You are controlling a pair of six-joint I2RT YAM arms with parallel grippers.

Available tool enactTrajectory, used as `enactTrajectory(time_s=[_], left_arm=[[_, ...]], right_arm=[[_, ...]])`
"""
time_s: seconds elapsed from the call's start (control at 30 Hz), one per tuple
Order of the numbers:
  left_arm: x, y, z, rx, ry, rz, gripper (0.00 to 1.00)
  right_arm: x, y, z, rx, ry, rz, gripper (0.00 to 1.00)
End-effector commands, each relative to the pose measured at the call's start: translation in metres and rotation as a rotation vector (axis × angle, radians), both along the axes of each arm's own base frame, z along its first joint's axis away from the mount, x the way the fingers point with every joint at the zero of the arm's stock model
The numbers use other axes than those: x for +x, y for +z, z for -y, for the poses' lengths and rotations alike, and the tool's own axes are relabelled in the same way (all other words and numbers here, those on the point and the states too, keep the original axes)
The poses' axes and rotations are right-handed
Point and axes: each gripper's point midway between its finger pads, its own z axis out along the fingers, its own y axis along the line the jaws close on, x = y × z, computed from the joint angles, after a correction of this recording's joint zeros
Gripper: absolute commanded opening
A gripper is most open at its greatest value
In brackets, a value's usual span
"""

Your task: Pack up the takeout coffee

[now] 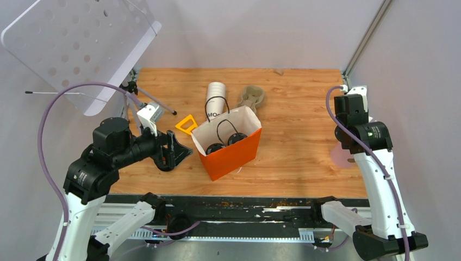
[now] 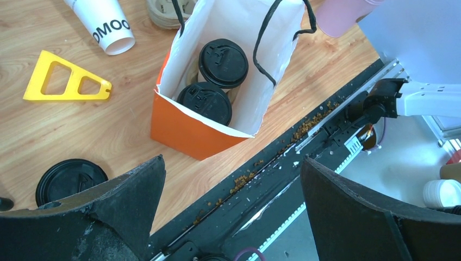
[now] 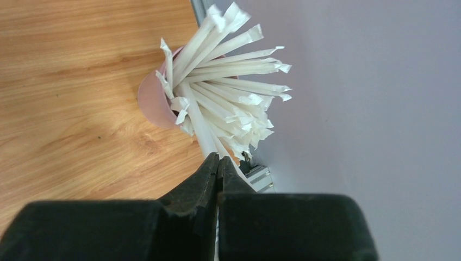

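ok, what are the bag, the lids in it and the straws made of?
Bag: paper, it seems. Matte orange outside, white inside, creased folded rim, dark cord handles.
Lids: probably black plastic, given the moulded relief and soft sheen.
Straws: only white paper wrappers show, crimped and ragged at the ends. The straw material itself is hidden.

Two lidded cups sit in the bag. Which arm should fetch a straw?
Right. The right gripper is shut on a wrapped straw in the pink cup; the left gripper hangs open near the orange bag, across the table.
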Motion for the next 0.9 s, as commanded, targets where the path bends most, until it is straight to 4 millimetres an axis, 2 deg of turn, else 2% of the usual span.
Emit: enactTrajectory(time_s=[0.0,0.2,0.43,0.57,0.7,0.87], left_arm=[[-0.001,0.009,-0.001,0.004,-0.011,0.041,1.00],[-0.004,0.005,-0.003,-0.001,-0.002,0.022,1.00],[-0.006,0.001,-0.012,0.023,0.036,0.036,1.00],[-0.006,0.002,-0.014,0.034,0.038,0.036,1.00],[-0.004,0.001,-0.017,0.038,0.056,0.048,1.00],[-0.001,0.004,-0.015,0.036,0.059,0.048,1.00]], right_arm=[[-0.006,0.043,0.012,-0.037,-0.056,0.103,0.00],[-0.013,0.085,0.017,-0.055,-0.080,0.161,0.00],[-0.031,0.109,0.024,-0.082,-0.090,0.178,0.00],[-0.043,0.130,0.030,-0.105,-0.096,0.233,0.00],[-0.040,0.157,0.031,-0.111,-0.080,0.340,0.00],[-0.036,0.176,0.027,-0.082,-0.059,0.400,0.00]])
